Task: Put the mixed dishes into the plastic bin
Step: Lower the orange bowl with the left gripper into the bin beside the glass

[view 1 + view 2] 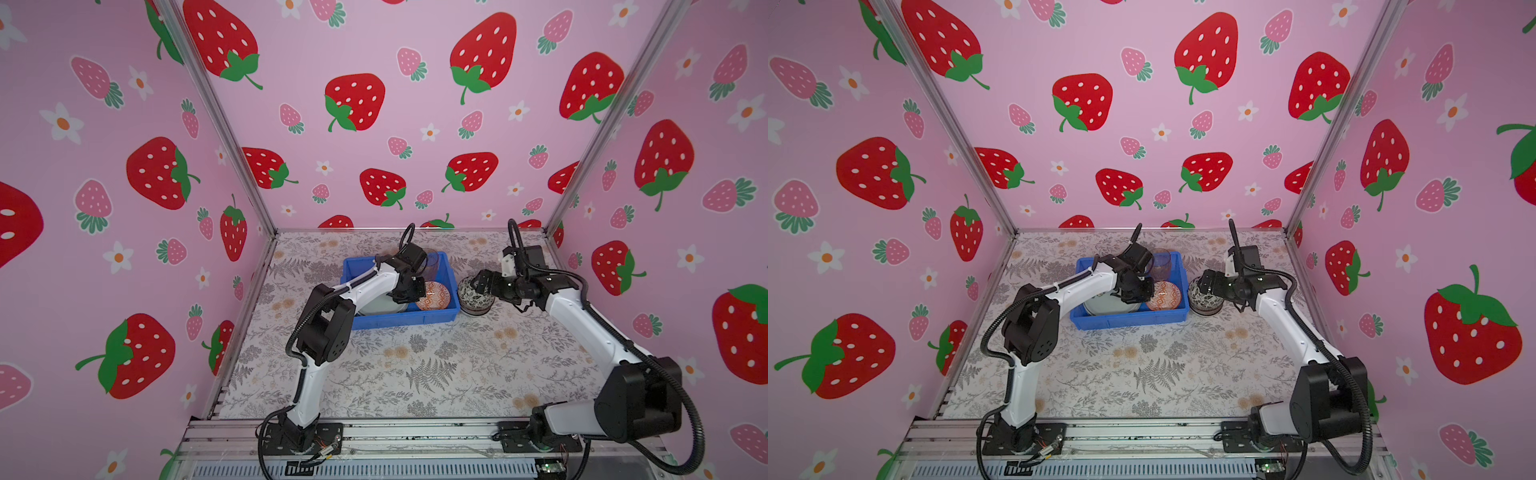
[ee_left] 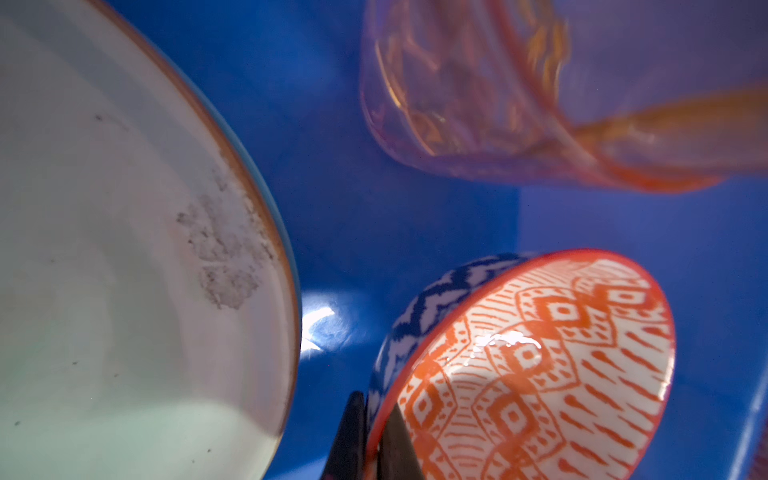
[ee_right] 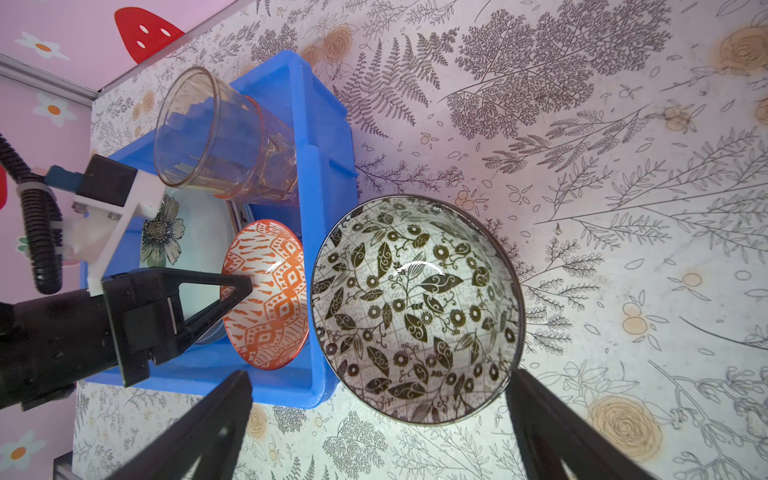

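- The right gripper (image 3: 378,374) has its jaws spread wide with nothing between them; in the right wrist view they stand out from the lower edge, one on each side of the black-white bowl (image 3: 415,307)
- That bowl sits upright on the floral table (image 1: 415,374), right of centre in both top views, just beside the right wall of the blue bin (image 1: 399,322); whether rim and wall touch I cannot tell
- In a top view the right gripper (image 1: 1206,282) hangs right over the bowl (image 1: 1204,297), so the bowl lies straight beneath it and the bin (image 1: 1129,322) lies to the left of both
- The bowl is round, so no long axis matters; its mouth looks almost as wide as the jaw spread, so I judge a pinch on one wall likelier than spanning it
- The right arm is plainly the nearer one; the left is busy in the bin
- The left gripper (image 1: 409,293) is clamped on the rim of the orange-red bowl (image 1: 434,296), which tilts inside the bin at its right end
- The left wrist view shows that rim (image 2: 540,374) pinched at the lower edge, with a blue-white zigzag surface behind it; a second bowl or its outer wall, I cannot tell
- Also in the bin: a tinted tumbler (image 3: 220,133) at the far right corner and a pale green plate (image 3: 195,232) on the floor
- The lift to come must clear the bin wall and miss the tilted bowl
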